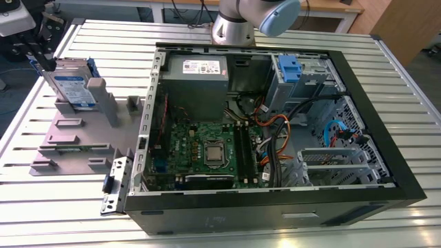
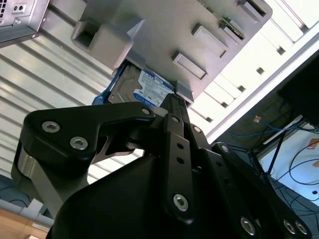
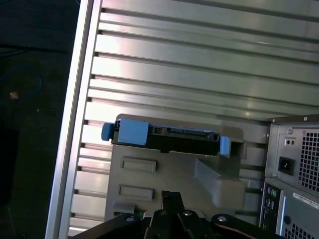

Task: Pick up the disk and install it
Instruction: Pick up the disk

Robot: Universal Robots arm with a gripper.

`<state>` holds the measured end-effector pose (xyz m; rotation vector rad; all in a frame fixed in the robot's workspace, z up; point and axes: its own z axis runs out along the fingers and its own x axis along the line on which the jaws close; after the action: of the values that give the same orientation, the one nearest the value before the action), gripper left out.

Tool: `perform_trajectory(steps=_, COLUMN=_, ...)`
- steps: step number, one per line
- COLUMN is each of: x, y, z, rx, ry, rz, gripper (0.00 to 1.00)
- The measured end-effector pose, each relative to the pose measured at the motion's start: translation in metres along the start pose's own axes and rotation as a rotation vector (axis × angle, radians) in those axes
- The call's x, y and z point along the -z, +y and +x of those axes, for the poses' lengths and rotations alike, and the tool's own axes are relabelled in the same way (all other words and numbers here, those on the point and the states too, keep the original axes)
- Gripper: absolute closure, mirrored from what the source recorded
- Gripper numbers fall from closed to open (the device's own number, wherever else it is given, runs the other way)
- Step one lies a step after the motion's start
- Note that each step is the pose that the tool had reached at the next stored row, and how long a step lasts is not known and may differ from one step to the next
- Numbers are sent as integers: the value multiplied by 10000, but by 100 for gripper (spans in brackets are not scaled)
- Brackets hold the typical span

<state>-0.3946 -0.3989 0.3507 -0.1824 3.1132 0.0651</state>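
The disk (image 1: 72, 88) stands on edge in a grey holder plate (image 1: 76, 139) at the exterior view's left, its blue-and-white label facing out and blue rails round it. My gripper (image 1: 47, 63) hangs at the disk's upper far corner, close to its top edge, with the black fingers drawn together and nothing between them. In the second wrist view the disk (image 2: 144, 87) sits just past the gripper (image 2: 172, 102). In the first wrist view the disk's (image 3: 169, 139) blue-railed edge lies beyond the gripper (image 3: 171, 195).
An open computer case (image 1: 386, 155) lies on the slatted metal table (image 1: 103, 31), to the right of the holder. It holds a grey power-supply box (image 1: 195, 77), a green motherboard (image 1: 206, 150), cables and a drive bay with a blue clip (image 1: 289, 67). The arm's base (image 1: 234, 26) stands behind the case.
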Motion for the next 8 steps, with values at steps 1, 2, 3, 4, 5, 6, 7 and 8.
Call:
perform_trajectory(steps=1, x=0, y=0, z=0, rx=36, ry=2, rz=-1, gripper=90)
perform_trajectory(steps=2, x=0, y=0, z=0, rx=73, ry=3, rz=-2, gripper=90)
perform_trajectory(steps=3, x=0, y=0, z=0, rx=109, ry=4, rz=-2, gripper=90)
perform_trajectory(steps=4, x=0, y=0, z=0, rx=146, ry=6, rz=-3, gripper=90)
perform_trajectory(steps=5, x=0, y=0, z=0, rx=184, ry=7, rz=-4, gripper=90)
perform_trajectory(steps=6, x=0, y=0, z=0, rx=224, ry=9, rz=-5, gripper=90)
perform_trajectory(steps=7, x=0, y=0, z=0, rx=262, ry=11, rz=-6, gripper=90)
perform_trajectory(steps=8, x=0, y=0, z=0, rx=299, ry=12, rz=-7, gripper=90)
